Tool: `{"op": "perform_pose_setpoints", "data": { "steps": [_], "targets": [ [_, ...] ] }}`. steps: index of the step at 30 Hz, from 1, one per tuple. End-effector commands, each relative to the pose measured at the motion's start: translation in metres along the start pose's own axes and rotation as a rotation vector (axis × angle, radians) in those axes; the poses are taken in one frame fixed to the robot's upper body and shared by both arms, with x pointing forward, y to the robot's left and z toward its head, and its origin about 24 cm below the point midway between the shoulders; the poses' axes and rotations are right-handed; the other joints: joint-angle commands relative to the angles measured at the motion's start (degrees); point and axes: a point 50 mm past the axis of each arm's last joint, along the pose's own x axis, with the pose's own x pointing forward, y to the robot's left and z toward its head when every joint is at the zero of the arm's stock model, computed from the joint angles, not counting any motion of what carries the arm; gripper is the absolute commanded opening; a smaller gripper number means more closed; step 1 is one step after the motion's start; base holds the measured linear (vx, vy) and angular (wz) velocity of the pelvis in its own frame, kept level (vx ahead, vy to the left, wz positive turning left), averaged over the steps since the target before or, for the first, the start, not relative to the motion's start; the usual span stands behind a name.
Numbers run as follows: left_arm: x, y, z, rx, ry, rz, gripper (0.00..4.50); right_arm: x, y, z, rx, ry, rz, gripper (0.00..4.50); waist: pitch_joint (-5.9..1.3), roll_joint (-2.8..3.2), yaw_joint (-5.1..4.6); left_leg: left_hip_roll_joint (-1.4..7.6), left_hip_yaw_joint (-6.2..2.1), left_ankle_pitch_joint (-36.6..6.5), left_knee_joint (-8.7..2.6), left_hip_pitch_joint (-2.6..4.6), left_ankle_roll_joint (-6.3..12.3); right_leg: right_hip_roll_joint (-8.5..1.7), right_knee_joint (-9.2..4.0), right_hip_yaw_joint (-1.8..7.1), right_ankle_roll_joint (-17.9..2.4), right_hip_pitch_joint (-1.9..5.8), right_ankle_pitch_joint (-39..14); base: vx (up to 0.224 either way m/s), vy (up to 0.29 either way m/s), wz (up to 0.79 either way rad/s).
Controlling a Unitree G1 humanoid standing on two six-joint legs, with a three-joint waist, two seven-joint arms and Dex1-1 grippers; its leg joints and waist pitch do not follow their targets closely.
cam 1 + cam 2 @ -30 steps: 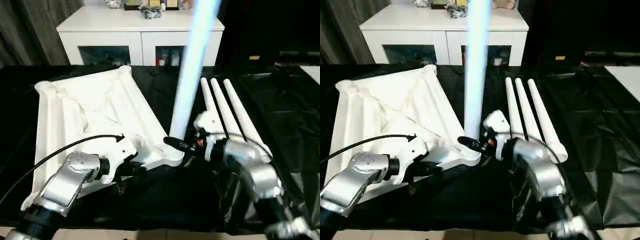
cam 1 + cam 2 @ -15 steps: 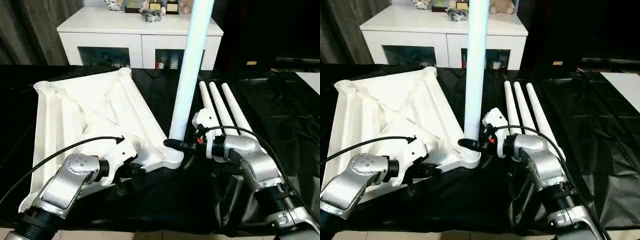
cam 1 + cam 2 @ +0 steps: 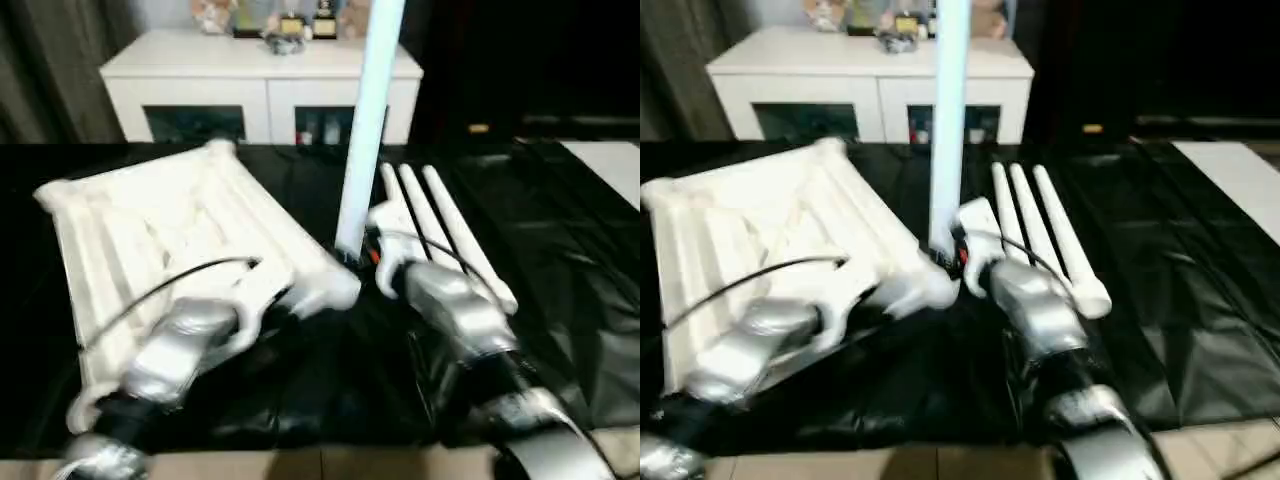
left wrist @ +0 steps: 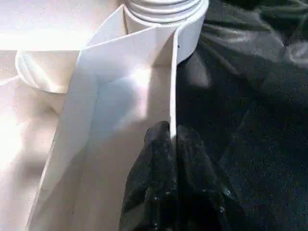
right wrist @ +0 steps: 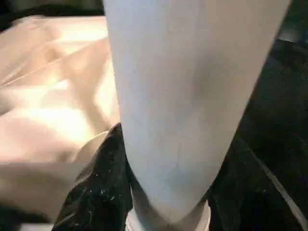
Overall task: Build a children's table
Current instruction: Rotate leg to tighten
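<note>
Nearest, the left gripper [image 4: 171, 159] is pinched shut on the thin side wall of the tabletop [image 3: 150, 230], probably to steady the upturned, ribbed plastic slab on the black sheet [image 3: 560, 250]. Just beyond, the right gripper [image 5: 163, 178] clasps the base of the upright leg [image 3: 365, 120] where it enters the rounded corner socket [image 4: 163, 9] — likely seating the smooth, tapered tube. Three spare legs [image 3: 440, 225] lie side by side near the right arm — the white cabinet [image 3: 260, 80] stands farthest.
</note>
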Motion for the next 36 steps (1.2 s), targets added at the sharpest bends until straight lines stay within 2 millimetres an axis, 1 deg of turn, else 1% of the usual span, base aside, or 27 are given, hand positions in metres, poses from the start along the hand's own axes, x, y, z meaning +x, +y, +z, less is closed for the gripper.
{"op": "perform_pose_setpoints", "data": {
  "steps": [1, 2, 3, 4, 5, 6, 7, 8, 9, 10, 13, 14, 15, 17, 19, 20, 22, 25, 27, 28, 29, 30, 32, 33, 34, 35, 36],
  "targets": [
    [0.003, 0.011, 0.008, -0.039, -0.009, 0.162, 0.00, -0.003, 0.003, -0.053, 0.079, 0.221, -0.069, 1.84, -0.60, 1.42, 1.01, 5.55, -0.67, -55.8, -13.81, -4.51, -6.45, -0.15, 7.60, -0.38, -4.5, 4.91, -18.3, -0.117, -0.007, 0.24],
    [0.012, 0.004, 0.017, -0.042, -0.014, 0.194, 0.00, 0.003, 0.005, -0.052, 0.093, 0.219, -0.139, 1.84, -1.84, 0.30, 6.08, 4.61, 3.98, -48.7, -13.31, -4.87, -3.98, 0.40, 10.12, 1.72, -3.3, 3.88, -13.5, -0.117, -0.007, 0.24],
    [0.018, -0.001, 0.025, -0.059, -0.034, 0.202, 0.00, 0.006, 0.006, -0.051, 0.115, 0.225, -0.191, 1.84, -2.59, -5.77, 2.50, 1.77, 2.88, -26.8, 2.24, 5.58, -4.28, -5.54, -3.19, 5.98, 0.7, -5.92, -49.0, 0.023, -0.106, 0.26],
    [0.020, -0.003, 0.028, -0.068, -0.044, 0.206, 0.00, 0.007, 0.007, -0.051, 0.125, 0.229, -0.218, 1.84, -1.84, -4.66, 2.28, -1.05, -2.95, -5.7, 6.90, 0.51, 0.31, -9.60, -6.74, 10.12, -2.5, -3.00, -59.8, 0.091, -0.057, -0.20],
    [0.025, -0.008, 0.036, -0.085, -0.067, 0.216, 0.00, 0.010, 0.008, -0.051, 0.142, 0.230, -0.267, 1.84, -2.18, -3.34, 3.57, -1.53, -4.26, -2.1, 6.20, -2.25, -0.02, -9.48, -4.96, 9.92, -4.1, 0.50, -53.9, 0.091, -0.057, -0.20],
    [0.028, -0.011, 0.040, -0.095, -0.078, 0.225, 0.00, 0.011, 0.009, -0.050, 0.149, 0.229, -0.296, 1.84, -1.22, -3.65, 3.28, 0.40, -3.85, -3.3, 3.38, -3.02, -1.56, -8.76, -4.09, 7.46, -4.3, 0.61, -47.8, 0.053, 0.080, -0.28],
    [0.029, -0.012, 0.043, -0.098, -0.085, 0.230, 0.00, 0.013, 0.011, -0.050, 0.143, 0.227, -0.300, 1.84, -2.54, -2.43, 3.07, 1.98, -3.31, -9.1, -1.08, -0.93, -5.70, -3.82, -1.11, 4.64, -6.0, -0.21, -28.7, 0.000, 0.000, 0.00],
    [0.029, -0.013, 0.045, -0.099, -0.091, 0.228, 0.00, 0.014, 0.013, -0.049, 0.145, 0.227, -0.304, 1.84, -3.24, -1.50, 2.25, 3.48, -3.64, -18.2, -2.56, 1.93, -6.42, -1.92, 0.54, 4.58, -7.6, -1.94, -12.6, 0.000, 0.000, 0.00],
    [0.029, -0.014, 0.046, -0.105, -0.096, 0.231, 0.00, 0.016, 0.015, -0.049, 0.158, 0.223, -0.316, 1.84, -2.72, -1.56, 1.64, 3.37, -3.29, -21.5, -3.03, 1.28, -6.10, -1.90, 0.54, 4.68, -8.7, -1.63, -9.5, -0.072, 0.003, 0.19],
    [0.028, -0.014, 0.046, -0.105, -0.092, 0.236, 0.00, 0.017, 0.016, -0.049, 0.160, 0.224, -0.319, 1.84, -2.57, -1.25, 0.92, 2.64, -2.75, -26.3, -3.86, 0.38, -5.19, -2.79, -0.68, 4.82, -9.5, -0.64, -12.7, 0.000, 0.000, 0.00],
    [0.026, -0.009, 0.041, -0.108, -0.074, 0.253, 0.00, 0.019, 0.017, -0.048, 0.169, 0.223, -0.322, 1.84, -2.38, -1.92, 0.70, 2.34, -2.51, -27.4, -3.92, -0.05, -4.27, -3.33, -1.84, 5.13, -7.9, -0.68, -18.3, 0.000, 0.000, 0.00],
    [0.025, -0.007, 0.038, -0.104, -0.062, 0.261, 0.00, 0.019, 0.018, -0.047, 0.162, 0.223, -0.316, 1.84, -2.47, -1.93, 0.78, 2.31, -2.38, -26.5, -3.96, -0.07, -3.84, -3.57, -2.12, 5.25, -7.4, -0.68, -19.6, 0.000, 0.000, 0.00],
    [0.023, -0.004, 0.036, -0.102, -0.054, 0.268, 0.00, 0.020, 0.018, -0.047, 0.158, 0.224, -0.309, 1.84, -2.52, -1.99, 0.78, 2.29, -2.31, -25.5, -4.02, -0.23, -3.65, -3.65, -2.17, 5.31, -7.1, -0.57, -19.4, 0.000, 0.000, 0.00],
    [0.021, -0.002, 0.032, -0.101, -0.039, 0.263, 0.00, 0.021, 0.021, -0.046, 0.168, 0.228, -0.294, 1.84, -2.62, -2.15, 0.97, 2.41, -1.92, -21.2, -4.12, -0.65, -2.83, -3.64, -2.09, 5.48, -7.0, -0.45, -16.7, 0.000, 0.000, 0.00],
    [0.020, -0.003, 0.031, -0.097, -0.033, 0.252, 0.00, 0.023, 0.022, -0.046, 0.173, 0.227, -0.288, 1.84, -2.44, -2.12, 0.98, 2.49, -1.59, -21.8, -4.10, -0.54, -2.89, -3.67, -2.32, 5.52, -7.0, -0.83, -18.7, 0.000, 0.000, 0.00],
    [0.020, -0.003, 0.030, -0.096, -0.031, 0.249, 0.00, 0.023, 0.023, -0.045, 0.171, 0.227, -0.286, 1.84, -2.31, -2.02, 0.96, 2.46, -1.55, -23.2, -4.15, -0.46, -3.21, -3.75, -2.60, 5.52, -6.6, -1.02, -21.5, 0.000, 0.000, 0.00],
    [0.021, -0.006, 0.029, -0.092, -0.024, 0.225, 0.00, 0.024, 0.025, -0.045, 0.176, 0.231, -0.269, 1.84, -2.39, -2.21, 1.01, 2.52, -1.56, -23.2, -4.29, -0.45, -3.44, -3.87, -2.91, 5.56, -5.5, -1.08, -23.7, 0.000, 0.000, 0.00],
    [0.020, -0.011, 0.028, -0.058, -0.020, 0.143, 0.00, 0.026, 0.029, -0.042, 0.176, 0.238, -0.187, 1.84, -2.40, -2.20, 1.13, 2.61, -1.42, -22.4, -4.34, -0.36, -3.21, -3.90, -3.06, 5.69, -5.5, -1.27, -23.2, 0.000, 0.000, 0.00],
    [0.016, -0.012, 0.025, -0.024, -0.009, 0.092, 0.00, 0.026, 0.029, -0.039, 0.162, 0.241, -0.118, 1.84, -2.47, -2.16, 1.12, 2.69, -1.45, -21.4, -4.52, -0.63, -3.06, -3.86, -2.87, 5.63, -5.7, -0.98, -21.9, 0.000, 0.000, 0.00],
    [0.011, -0.012, 0.023, 0.016, -0.002, 0.048, 0.00, 0.025, 0.028, -0.037, 0.152, 0.247, -0.053, 1.84, -2.54, -2.09, 0.97, 2.82, -1.56, -20.0, -4.67, -1.06, -3.03, -3.86, -2.58, 5.58, -6.1, -0.53, -19.4, 0.000, 0.000, 0.00],
    [0.009, -0.013, 0.022, 0.055, -0.005, 0.015, 0.00, 0.024, 0.028, -0.036, 0.150, 0.251, -0.011, 1.84, -2.78, -1.90, 0.84, 2.82, -1.57, -17.3, -4.56, -1.30, -2.91, -3.69, -2.13, 5.41, -7.0, -0.04, -15.0, 0.000, 0.000, 0.00],
    [0.009, -0.013, 0.022, 0.055, -0.005, 0.015, 0.00, 0.024, 0.028, -0.036, 0.150, 0.251, -0.011, 1.84, -2.90, -1.89, 0.79, 2.91, -1.49, -16.1, -4.49, -1.21, -2.73, -3.62, -1.98, 5.36, -7.5, 0.03, -12.6, 0.056, -0.011, -0.09],
    [-0.005, -0.007, 0.011, 0.066, 0.030, -0.053, 0.00, 0.014, 0.020, -0.036, 0.095, 0.281, 0.163, 1.84, -3.05, -1.86, 0.70, 2.90, -1.09, -12.2, -3.92, -0.89, -1.66, -3.37, -1.33, 5.31, -10.1, 0.30, -4.3, 0.067, -0.011, -0.05],
    [-0.005, -0.007, 0.011, 0.066, 0.030, -0.053, 0.00, 0.014, 0.020, -0.036, 0.095, 0.281, 0.163, 1.84, -3.13, -1.57, 0.77, 2.89, -1.07, -11.0, -3.81, -0.91, -1.45, -3.45, -1.11, 5.27, -10.8, 0.49, -2.4, 0.069, -0.006, -0.05],
    [-0.019, -0.004, 0.005, 0.095, 0.028, -0.139, 0.00, 0.002, 0.011, -0.041, 0.048, 0.321, 0.306, 1.84, -3.41, -1.38, 0.74, 2.88, -0.99, -7.8, -3.42, -0.87, -0.61, -3.17, -0.57, 5.09, -12.5, 0.85, 4.1, 0.073, 0.002, -0.06],
    [-0.019, -0.004, 0.005, 0.095, 0.028, -0.139, 0.00, 0.002, 0.011, -0.041, 0.048, 0.321, 0.306, 1.84, -3.52, -1.33, 0.75, 2.90, -1.01, -6.8, -3.24, -0.81, -0.33, -3.02, -0.37, 4.99, -12.8, 0.97, 6.3, 0.073, 0.002, -0.06],
    [-0.019, -0.004, 0.005, 0.095, 0.028, -0.139, 0.00, 0.002, 0.011, -0.041, 0.048, 0.321, 0.306, 1.84, -3.66, -1.32, 0.68, 2.84, -0.66, -4.3, -2.89, -0.57, 0.15, -2.90, -0.05, 5.11, -13.8, 0.91, 11.1, 0.074, 0.002, -0.04]
  ]
}}
